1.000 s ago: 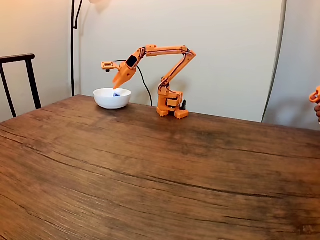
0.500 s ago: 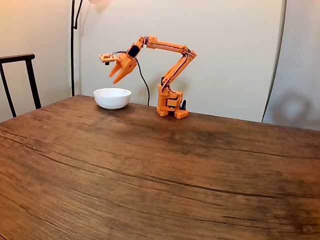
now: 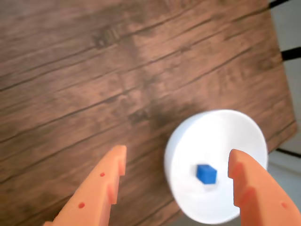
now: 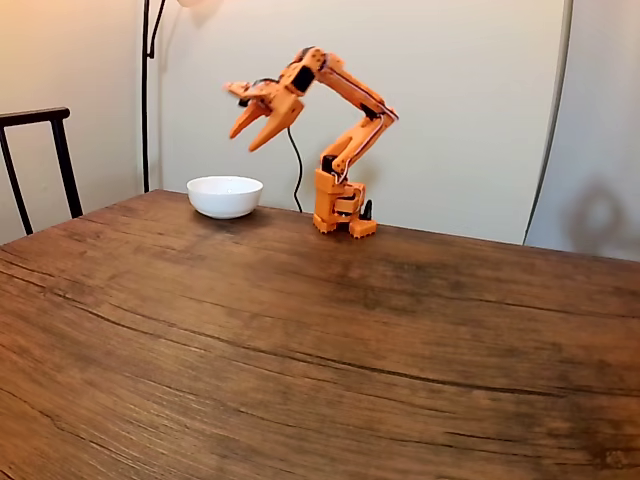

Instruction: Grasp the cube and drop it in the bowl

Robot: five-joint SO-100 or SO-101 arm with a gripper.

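Wrist view first: I see the gripper (image 3: 176,167) with its 2 orange fingers (image 3: 101,188) spread wide and nothing between them. Below them sits the white bowl (image 3: 235,136) on the wooden table (image 3: 84,80), and the blue cube (image 3: 206,173) lies inside the bowl, close to its middle. From this camera the bowl sits toward the lower right, with the right-hand finger overlapping its rim. Dark bars of a chair (image 3: 288,52) show past the table's edge at the far right.

Fixed view next: I see the orange arm (image 4: 345,95) standing on its base (image 4: 340,208) at the far side of the table (image 4: 320,340), its upper links folded up and leftward. The gripper (image 4: 246,136) hangs high in the air, well above the bowl (image 4: 225,196) and a little to its right, jaws parted and empty. From this low angle I cannot see into the bowl. A dark chair (image 4: 40,160) stands at the left, and a black lamp pole (image 4: 146,90) rises behind the bowl.
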